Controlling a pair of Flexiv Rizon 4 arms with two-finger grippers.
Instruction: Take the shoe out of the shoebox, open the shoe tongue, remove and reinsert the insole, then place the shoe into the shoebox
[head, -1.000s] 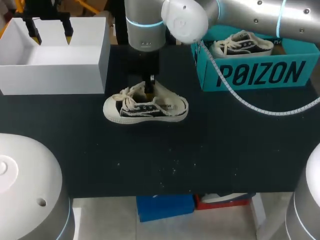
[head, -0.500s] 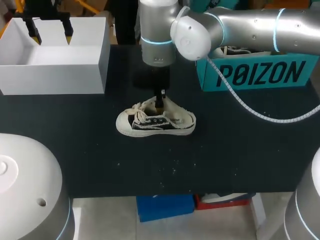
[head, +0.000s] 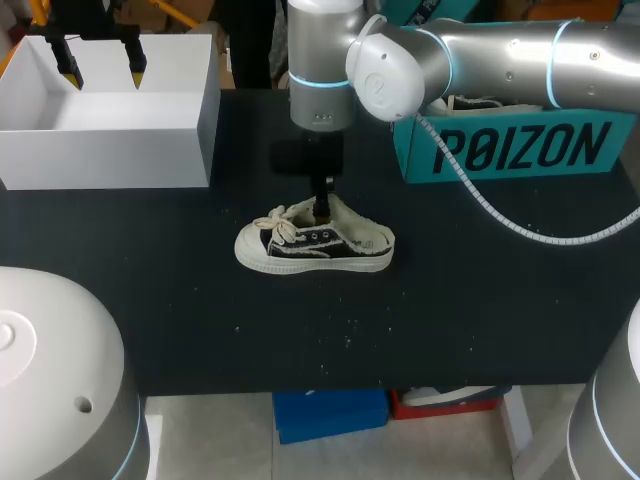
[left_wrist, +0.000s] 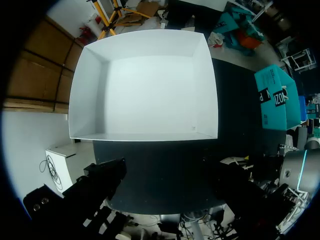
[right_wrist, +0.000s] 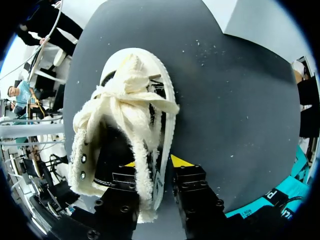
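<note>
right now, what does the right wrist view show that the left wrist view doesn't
Only the right wrist view: the laces of the shoe, and its side wall between the fingers of the right gripper. Only the left wrist view: the inside of the open white box, seen from above. Both: the black table and part of the teal shoebox.

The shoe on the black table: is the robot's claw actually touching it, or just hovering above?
Touching. The right wrist view shows the right gripper with the shoe's fleecy side wall between its fingers, one yellow-tipped finger inside the shoe and one outside.
</note>
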